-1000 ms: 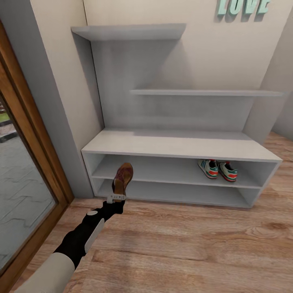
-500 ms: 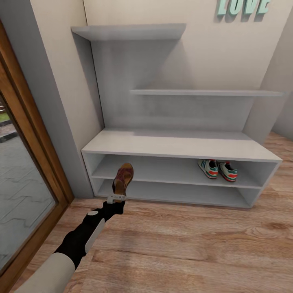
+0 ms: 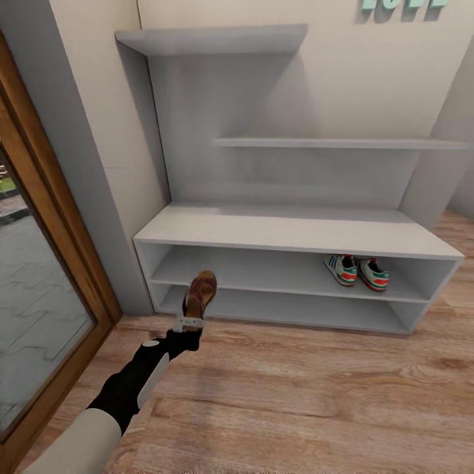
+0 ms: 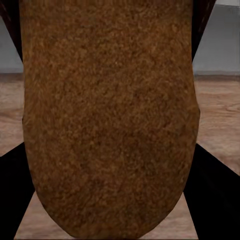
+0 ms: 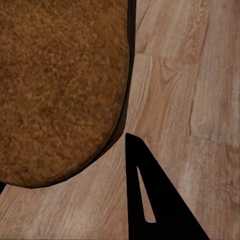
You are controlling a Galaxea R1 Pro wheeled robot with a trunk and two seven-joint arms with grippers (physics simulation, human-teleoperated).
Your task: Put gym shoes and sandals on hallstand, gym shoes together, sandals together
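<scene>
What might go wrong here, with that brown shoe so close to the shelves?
The sandal is pinched only at its heel by the left gripper, so it may slip onto the floor. Its toe sits level with the hallstand lower shelf edge and might catch there.

Pale hallstand (image 3: 289,230) on wood floor (image 3: 316,395), gym shoes (image 3: 356,271) seemingly on middle shelf

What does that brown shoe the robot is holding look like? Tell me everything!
The sandal is small and dark brown, leathery, with a reddish-brown inside. The left hand grips one end, so it stands up, tilted, in the air in front of the hallstand, by its low shelves at the left end. It touches no shelf and no floor. In the left wrist view its sole looks rough, grainy and rounded.
</scene>
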